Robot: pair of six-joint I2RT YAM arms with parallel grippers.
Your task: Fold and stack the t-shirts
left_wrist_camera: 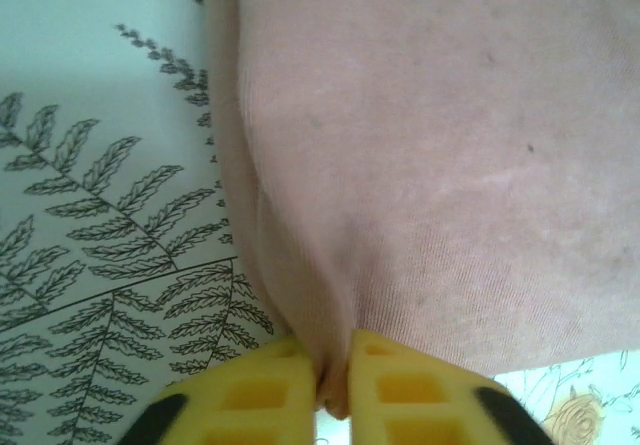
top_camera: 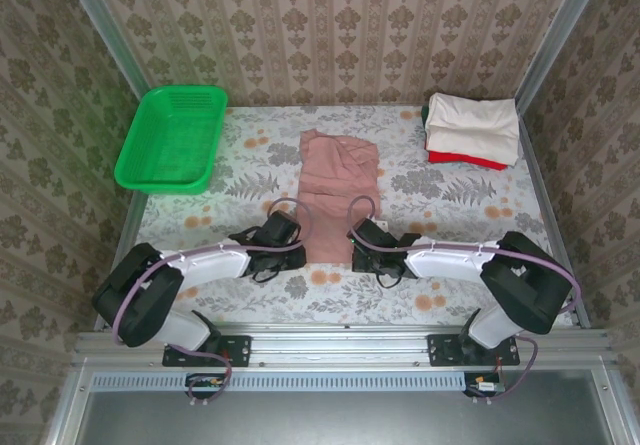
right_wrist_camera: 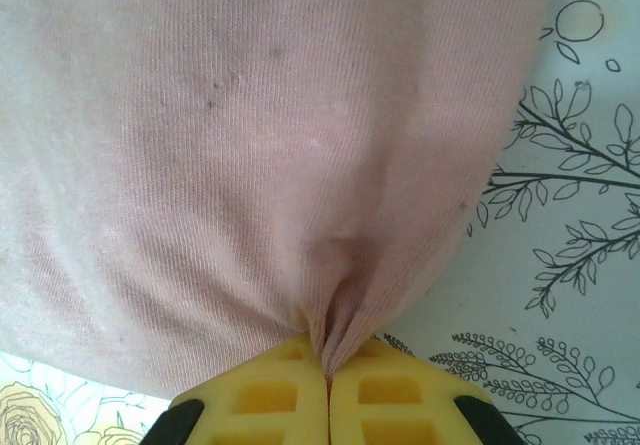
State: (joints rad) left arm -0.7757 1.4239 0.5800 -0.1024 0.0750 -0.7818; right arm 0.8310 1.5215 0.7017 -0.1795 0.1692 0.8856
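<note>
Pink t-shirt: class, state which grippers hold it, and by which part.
Both: left gripper and right gripper each pinch the pink t-shirt at its near corners.

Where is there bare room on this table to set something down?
Bare tablecloth between the green basket and the pink t-shirt, and between it and the folded t-shirts. Crowded nearside, where left gripper and right gripper pinch its hem.

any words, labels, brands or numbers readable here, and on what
None can be read.
The pink shirt shows plain fabric.
The basket and the folded stack carry no legible marks.
The tablecloth has only flower and leaf patterns.
</note>
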